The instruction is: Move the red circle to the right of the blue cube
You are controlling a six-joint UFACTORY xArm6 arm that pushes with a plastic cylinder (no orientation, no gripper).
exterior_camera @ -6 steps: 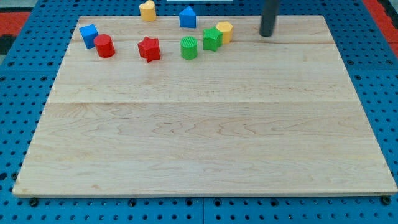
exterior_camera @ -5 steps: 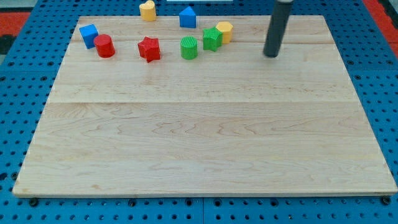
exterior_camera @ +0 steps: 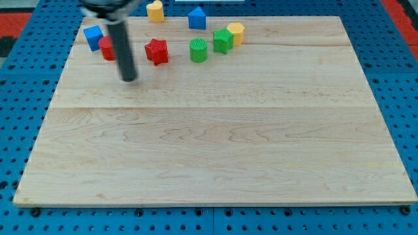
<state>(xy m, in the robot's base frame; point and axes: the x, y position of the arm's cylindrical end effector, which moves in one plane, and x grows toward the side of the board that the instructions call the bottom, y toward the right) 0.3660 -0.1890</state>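
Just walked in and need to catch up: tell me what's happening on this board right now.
A single arm with a dark rod is working the wooden board. My tip sits just below and to the view's right of the red circle, whose right part the rod hides. That circle lies close beside the blue cube, at its lower right. The red star, green cylinder and other blocks line the view's top. Whether the tip touches anything is unclear.

Lab or test-bench setup. Pale wooden board (exterior_camera: 215, 130) of joined planks lies on a blue perforated pegboard base (exterior_camera: 398, 85), which rings it on all sides. Red matting (exterior_camera: 13, 19) at the base's far corners. Small coloured plastic blocks (exterior_camera: 196, 49) cluster along the board's top edge.
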